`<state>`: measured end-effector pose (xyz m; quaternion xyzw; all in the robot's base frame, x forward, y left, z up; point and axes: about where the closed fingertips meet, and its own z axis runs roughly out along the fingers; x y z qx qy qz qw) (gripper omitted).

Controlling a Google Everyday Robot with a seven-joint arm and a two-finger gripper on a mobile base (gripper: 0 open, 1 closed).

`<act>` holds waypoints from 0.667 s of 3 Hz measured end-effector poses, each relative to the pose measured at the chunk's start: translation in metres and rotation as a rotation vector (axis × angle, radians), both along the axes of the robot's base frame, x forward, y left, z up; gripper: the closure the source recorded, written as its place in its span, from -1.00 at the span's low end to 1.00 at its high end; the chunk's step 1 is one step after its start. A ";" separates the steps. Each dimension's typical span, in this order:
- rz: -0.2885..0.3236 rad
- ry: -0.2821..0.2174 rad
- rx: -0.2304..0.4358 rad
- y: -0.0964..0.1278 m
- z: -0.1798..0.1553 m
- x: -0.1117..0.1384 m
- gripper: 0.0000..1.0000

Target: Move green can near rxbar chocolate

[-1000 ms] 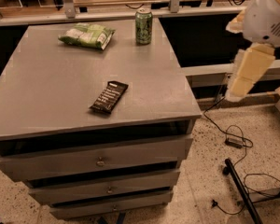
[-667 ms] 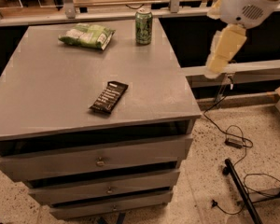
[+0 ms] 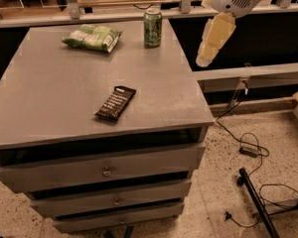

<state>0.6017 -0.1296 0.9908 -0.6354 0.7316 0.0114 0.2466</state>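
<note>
The green can (image 3: pixel 152 28) stands upright at the far edge of the grey cabinet top (image 3: pixel 54 98), right of centre. The rxbar chocolate (image 3: pixel 115 102), a flat dark bar with white text, lies near the middle front of the top, well apart from the can. My gripper (image 3: pixel 208 53) hangs from the white arm at the upper right. It is off the cabinet's right edge, to the right of the can and a little nearer than it, and touches nothing.
A green-and-white snack bag (image 3: pixel 92 37) lies at the far left of the top. The cabinet has three drawers (image 3: pixel 107 170). A rail (image 3: pixel 248 73) runs right of the cabinet. Cables (image 3: pixel 248 150) and a black pole (image 3: pixel 256 202) lie on the floor.
My arm and gripper have moved left and up, from the far right toward the cabinet's right edge and the can. The can, bar and bag have not moved.
</note>
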 end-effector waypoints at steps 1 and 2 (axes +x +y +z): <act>0.010 0.010 0.025 0.004 -0.003 0.001 -1.00; 0.008 -0.014 0.120 0.014 -0.008 0.035 -1.00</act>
